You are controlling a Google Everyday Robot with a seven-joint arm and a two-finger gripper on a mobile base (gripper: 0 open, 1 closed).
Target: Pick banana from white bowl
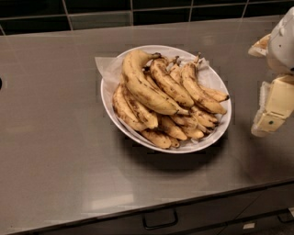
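The white bowl [108,102] stands in the middle of a grey steel counter, lined with white paper and heaped with several speckled yellow bananas. The banana [141,85], the largest and most curved, lies on top at the left of the heap, its dark stem tip at the back, pointing right. My gripper [271,114] hangs at the right edge of the view, to the right of the bowl and apart from it, with nothing in it.
The counter [55,137] ends at a front edge with drawers and a dark handle [160,220] below. A dark tiled wall [115,13] runs along the back. A dark spot [1,83] sits at the far left edge.
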